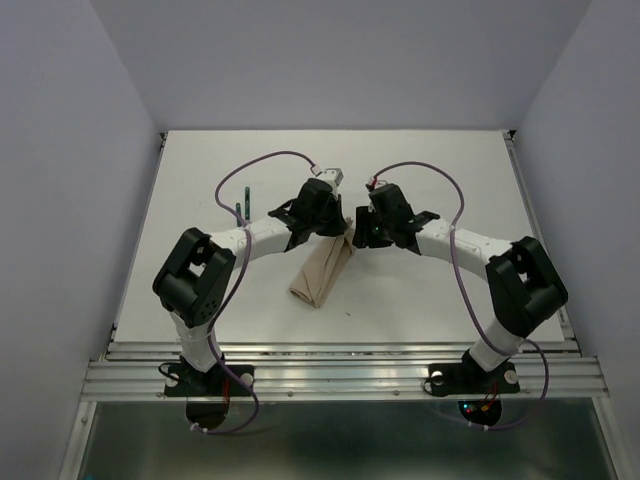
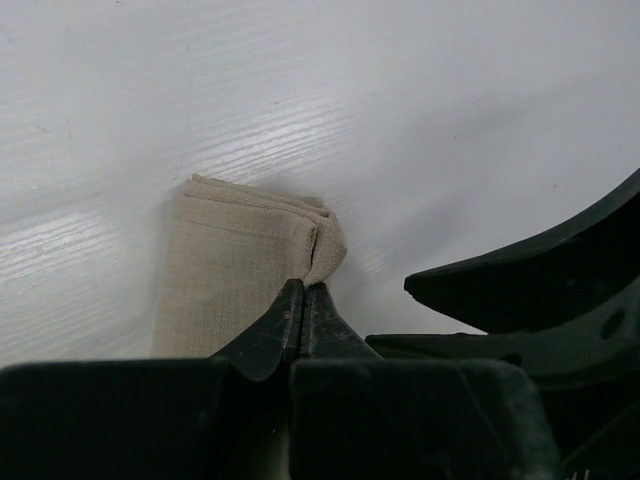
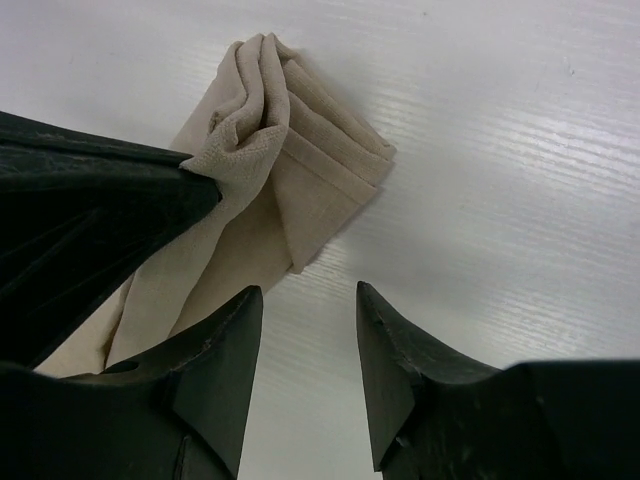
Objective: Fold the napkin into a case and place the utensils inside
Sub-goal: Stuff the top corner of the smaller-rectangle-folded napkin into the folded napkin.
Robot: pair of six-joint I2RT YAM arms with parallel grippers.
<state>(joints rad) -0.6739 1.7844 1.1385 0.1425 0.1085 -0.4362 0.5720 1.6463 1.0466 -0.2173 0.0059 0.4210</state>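
Pinching the folded napkin (image 1: 322, 272) in our left gripper (image 2: 303, 300), right gripper (image 3: 308, 310) parted and empty beside it, we judge the utensils (image 1: 247, 197) not yet inside.

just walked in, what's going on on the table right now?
The left gripper is shut on the far end of the folded napkin, pinching its layers. The right gripper is open right beside it, over bare table, with nothing between its fingers. The napkin lies as a narrow folded strip mid-table. The green-handled utensils lie apart behind the left arm, not yet inside.
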